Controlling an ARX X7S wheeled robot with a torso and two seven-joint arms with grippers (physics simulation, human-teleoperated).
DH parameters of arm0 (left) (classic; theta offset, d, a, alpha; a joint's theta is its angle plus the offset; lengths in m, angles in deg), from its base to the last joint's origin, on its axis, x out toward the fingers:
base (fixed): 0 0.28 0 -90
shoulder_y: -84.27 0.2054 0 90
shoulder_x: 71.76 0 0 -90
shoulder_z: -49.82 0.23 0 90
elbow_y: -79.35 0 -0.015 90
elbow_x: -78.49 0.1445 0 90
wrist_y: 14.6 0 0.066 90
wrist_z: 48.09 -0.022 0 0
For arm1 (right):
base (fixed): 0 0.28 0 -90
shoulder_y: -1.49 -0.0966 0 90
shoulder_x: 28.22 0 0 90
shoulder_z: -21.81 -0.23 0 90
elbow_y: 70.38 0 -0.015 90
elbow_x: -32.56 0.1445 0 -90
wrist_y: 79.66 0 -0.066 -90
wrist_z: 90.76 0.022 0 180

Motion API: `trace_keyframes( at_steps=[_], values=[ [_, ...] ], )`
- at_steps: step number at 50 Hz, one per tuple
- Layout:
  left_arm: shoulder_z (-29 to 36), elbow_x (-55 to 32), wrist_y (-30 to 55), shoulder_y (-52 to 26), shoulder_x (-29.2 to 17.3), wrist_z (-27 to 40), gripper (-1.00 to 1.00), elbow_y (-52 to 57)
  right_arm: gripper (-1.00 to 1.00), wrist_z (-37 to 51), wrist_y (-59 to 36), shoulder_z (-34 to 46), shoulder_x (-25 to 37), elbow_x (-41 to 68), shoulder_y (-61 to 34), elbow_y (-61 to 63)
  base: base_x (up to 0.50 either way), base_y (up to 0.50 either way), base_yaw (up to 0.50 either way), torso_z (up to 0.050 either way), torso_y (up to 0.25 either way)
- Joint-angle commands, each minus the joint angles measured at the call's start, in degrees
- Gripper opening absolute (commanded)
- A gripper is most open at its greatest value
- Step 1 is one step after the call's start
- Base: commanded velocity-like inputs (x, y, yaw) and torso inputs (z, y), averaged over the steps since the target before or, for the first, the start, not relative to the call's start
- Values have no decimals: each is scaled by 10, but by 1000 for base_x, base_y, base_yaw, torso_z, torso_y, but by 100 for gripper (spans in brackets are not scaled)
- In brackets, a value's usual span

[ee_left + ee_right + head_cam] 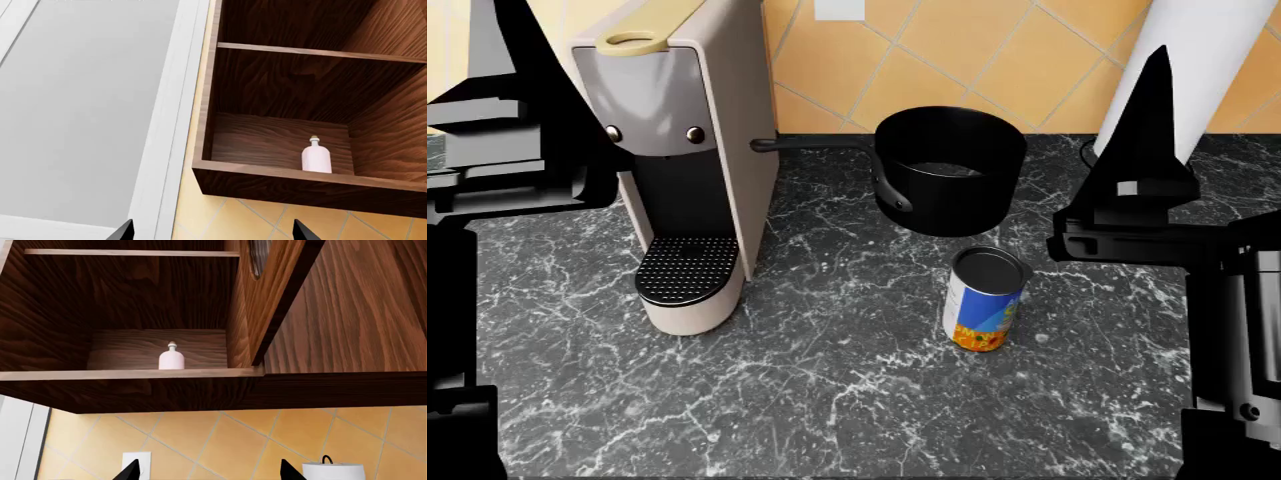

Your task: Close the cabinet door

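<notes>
The dark wood wall cabinet (133, 390) stands open above the counter. Its door (270, 305) swings out toward me, seen nearly edge-on at the opening's right side, with a grey glass panel in it. A small pink bottle (171, 358) stands on the lower shelf, the same bottle (316, 157) appearing in the left wrist view, where the door is out of view. My left gripper (212, 232) is open below the cabinet's front edge, holding nothing. My right gripper (210, 472) is open too, below the cabinet and to the left of the door, touching nothing.
On the marble counter (827, 400) stand a coffee machine (681, 150), a black pot (954, 170) and a tin can (985, 300). A paper towel roll (1188, 70) rises at the back right. A white-framed grey panel (87, 110) adjoins the cabinet's left side. A wall outlet (135, 462) sits on the tiles.
</notes>
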Motion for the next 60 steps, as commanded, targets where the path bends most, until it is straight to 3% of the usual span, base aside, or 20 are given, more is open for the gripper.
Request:
trace_keyframes(
  at_steps=[1, 43, 60],
  values=[
    [-2, 6, -11, 5, -1, -7, 100, 1, 100, -1, -1, -1, -1, -1, 2, 1, 0, 0, 0, 50, 0],
    [2, 6, -16, 9, -7, -10, 100, 1, 100, 6, -25, -46, 75, 23, -33, -8, 0, 0, 0, 2, 0],
    [0, 4, -19, 6, -8, -11, 100, 0, 100, 27, 36, -76, 124, 70, -26, -26, 0, 0, 0, 0, 0]
  ],
)
